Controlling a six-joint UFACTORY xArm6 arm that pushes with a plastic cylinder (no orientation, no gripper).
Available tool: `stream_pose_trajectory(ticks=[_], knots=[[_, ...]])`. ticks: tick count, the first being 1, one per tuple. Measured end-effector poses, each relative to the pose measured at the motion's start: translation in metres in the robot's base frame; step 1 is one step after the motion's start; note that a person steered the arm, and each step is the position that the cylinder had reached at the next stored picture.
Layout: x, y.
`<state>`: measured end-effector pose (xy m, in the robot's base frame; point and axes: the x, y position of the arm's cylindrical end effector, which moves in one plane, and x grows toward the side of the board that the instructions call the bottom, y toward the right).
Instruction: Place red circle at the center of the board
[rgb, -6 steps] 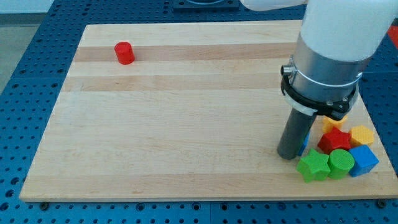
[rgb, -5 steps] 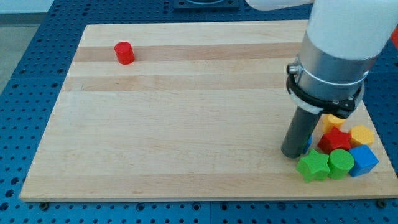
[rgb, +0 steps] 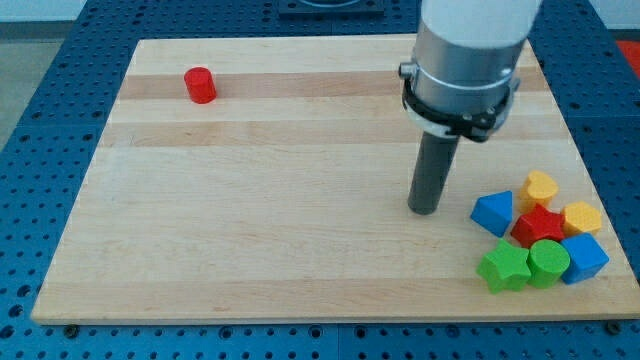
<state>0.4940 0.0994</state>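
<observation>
The red circle (rgb: 200, 85) is a small red cylinder near the top left corner of the wooden board (rgb: 280, 190). My tip (rgb: 424, 210) rests on the board right of centre, far to the right of and below the red circle. It touches no block; the nearest one is a blue block (rgb: 493, 212) just to its right.
A cluster of blocks lies at the board's lower right: two yellow blocks (rgb: 540, 186) (rgb: 582, 217), a red star (rgb: 538, 226), a green star (rgb: 503, 267), a green cylinder (rgb: 547, 262), a blue cube and a blue triangle. The arm's wide body (rgb: 468, 55) hangs above the upper right.
My tip has moved left and up, away from the block cluster. The blue block it covered now shows. The red circle has not moved.
</observation>
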Motion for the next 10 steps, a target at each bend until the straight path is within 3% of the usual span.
stream_pose_trajectory(ticks=[1, 2, 3, 5, 6, 7, 8, 10], knots=[[-0.038, 0.001], [-0.112, -0.020], [-0.183, -0.081], [-0.263, -0.264], [-0.275, -0.347], [-0.263, -0.366], [-0.239, -0.331], [-0.162, -0.203]])
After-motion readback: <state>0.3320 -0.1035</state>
